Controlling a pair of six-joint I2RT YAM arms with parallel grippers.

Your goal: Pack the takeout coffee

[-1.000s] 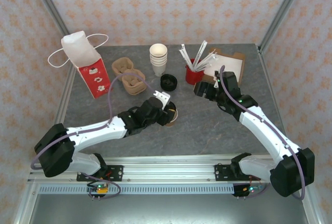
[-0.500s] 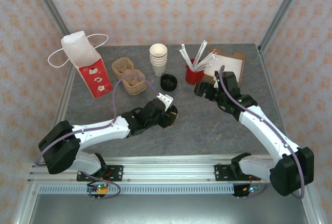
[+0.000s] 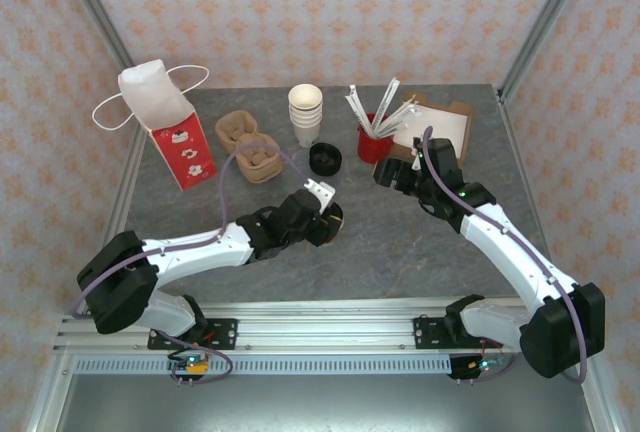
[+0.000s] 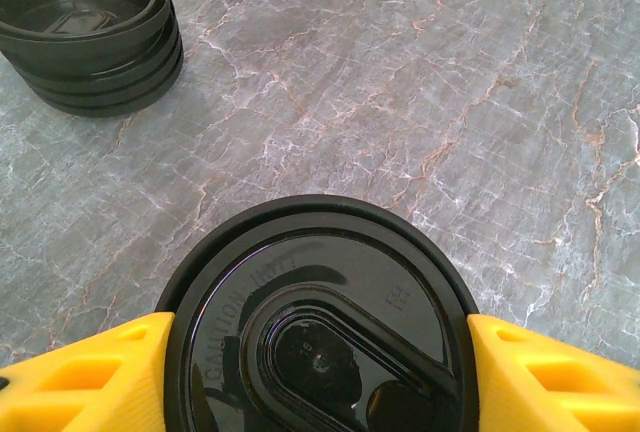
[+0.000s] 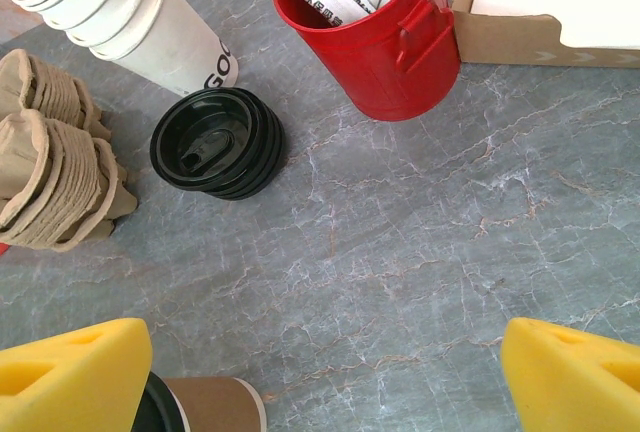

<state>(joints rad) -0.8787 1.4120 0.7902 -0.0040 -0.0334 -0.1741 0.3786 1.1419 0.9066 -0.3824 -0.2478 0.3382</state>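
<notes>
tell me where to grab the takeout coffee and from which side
Pinch the takeout coffee across its round width up by the black lid, one finger each side, coming from the near left, as the left gripper does; the stiff lid rim probably keeps the paper wall from crushing.

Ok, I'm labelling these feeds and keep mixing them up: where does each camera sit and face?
Top external: above and behind the bases, looking down over the table; both whole arms, left hand, right hand.
Left wrist: on the left arm, looking down onto the takeout coffee between its yellow fingers.
Right wrist: on the right arm, angled down at the table; yellow fingers in the bottom corners.
Shared: both wrist views catch the loose lids and red bucket.
</notes>
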